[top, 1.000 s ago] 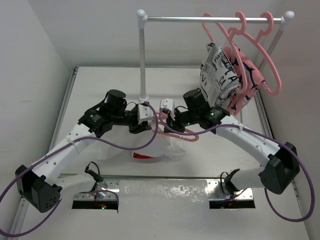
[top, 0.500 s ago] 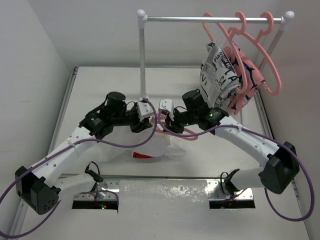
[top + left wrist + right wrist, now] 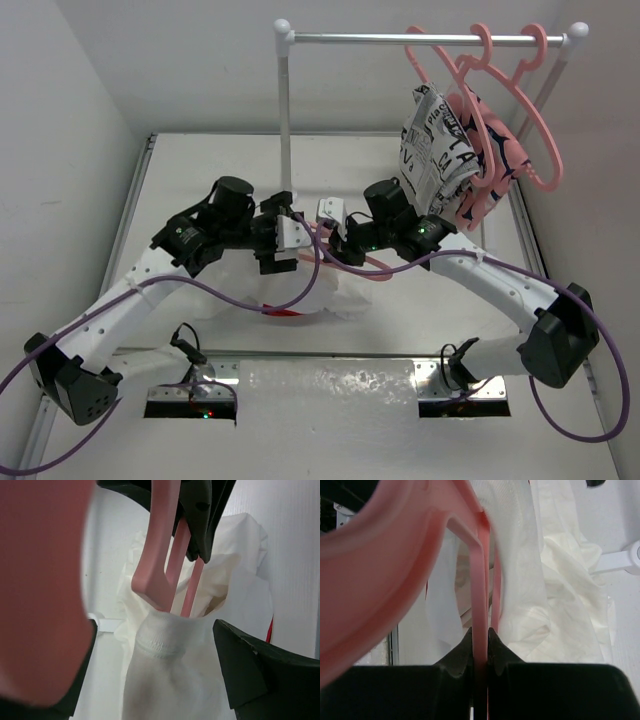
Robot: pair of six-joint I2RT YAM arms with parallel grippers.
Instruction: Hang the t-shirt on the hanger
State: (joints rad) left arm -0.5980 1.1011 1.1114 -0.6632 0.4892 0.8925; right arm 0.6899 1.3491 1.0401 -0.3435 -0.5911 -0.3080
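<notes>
Threading a salmon-pink hanger into a small white t-shirt is the step in hand, judging by how things lie. The right hand is pinched narrow on a thin bar of the hanger. The hanger's lower end dips into a hemmed opening of the shirt, just below that hand's fingertips.

The left hand stands wide open. The shirt's opening sits between its fingers and touches neither one. The rest of the shirt lies crumpled on the bench, under and just in front of both hands. A red patch peeks out on the side nearest the arm bases.

The next move probably calls for the left hand to take hold of the cloth and draw it over the hanger's shoulder while the right hand keeps the hanger steady.

Counts: two hands and one rack, which stands beyond the hands. There are three shirts: the white one, a newsprint shirt and a pink shirt, the last two hanging up and behind the right hand. One hanger is held. At least two more hang on the rail, though their exact number is hard to tell.
</notes>
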